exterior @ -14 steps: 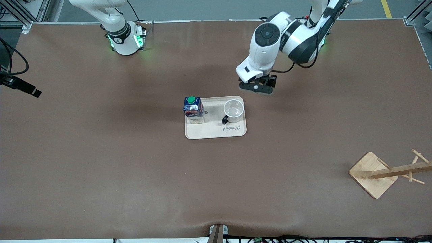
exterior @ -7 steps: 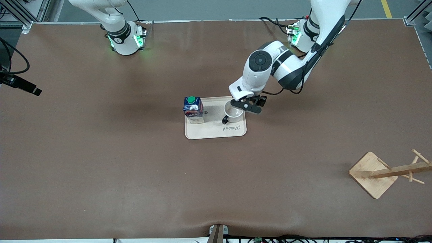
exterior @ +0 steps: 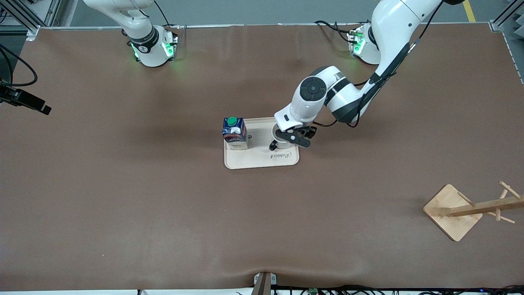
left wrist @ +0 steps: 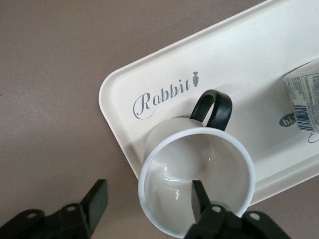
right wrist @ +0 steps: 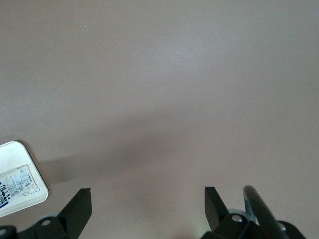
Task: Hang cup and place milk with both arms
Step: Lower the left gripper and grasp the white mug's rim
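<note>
One finger of your left gripper (left wrist: 147, 204) sits inside the cup (left wrist: 197, 184) on the tray (left wrist: 149, 99), one outside, jaws apart astride the wall, handle pointing away. Your right gripper (right wrist: 147, 204) waits open over bare table, leaving the milk (exterior: 234, 133) standing on the tray.

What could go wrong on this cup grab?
1. The left gripper straddles the cup wall, one of its fingers inside the rim and the other outside; a thin rim pinch may let the cup tilt or slip when lifted.
2. The handle points away from the fingers, so hooking it on the wooden rack may need reorienting.
3. The milk shares the tray; a dragged tray could topple it.
</note>
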You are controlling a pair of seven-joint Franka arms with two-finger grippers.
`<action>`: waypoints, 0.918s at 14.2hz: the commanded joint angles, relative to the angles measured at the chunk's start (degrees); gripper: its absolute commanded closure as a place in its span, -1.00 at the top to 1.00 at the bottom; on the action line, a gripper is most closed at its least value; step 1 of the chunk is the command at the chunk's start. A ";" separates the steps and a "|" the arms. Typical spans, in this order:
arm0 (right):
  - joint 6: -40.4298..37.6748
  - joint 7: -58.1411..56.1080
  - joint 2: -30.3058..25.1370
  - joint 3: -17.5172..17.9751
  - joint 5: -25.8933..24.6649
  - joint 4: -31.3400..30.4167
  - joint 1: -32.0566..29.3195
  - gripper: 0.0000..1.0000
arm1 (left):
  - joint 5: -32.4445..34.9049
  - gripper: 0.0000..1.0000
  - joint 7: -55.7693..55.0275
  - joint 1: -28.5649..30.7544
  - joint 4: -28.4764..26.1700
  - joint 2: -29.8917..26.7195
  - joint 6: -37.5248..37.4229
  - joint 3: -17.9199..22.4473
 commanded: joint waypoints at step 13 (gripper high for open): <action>-0.55 -0.85 3.78 0.43 0.03 2.14 2.86 1.00 | 6.17 -1.00 -0.94 0.23 6.12 4.44 1.07 0.46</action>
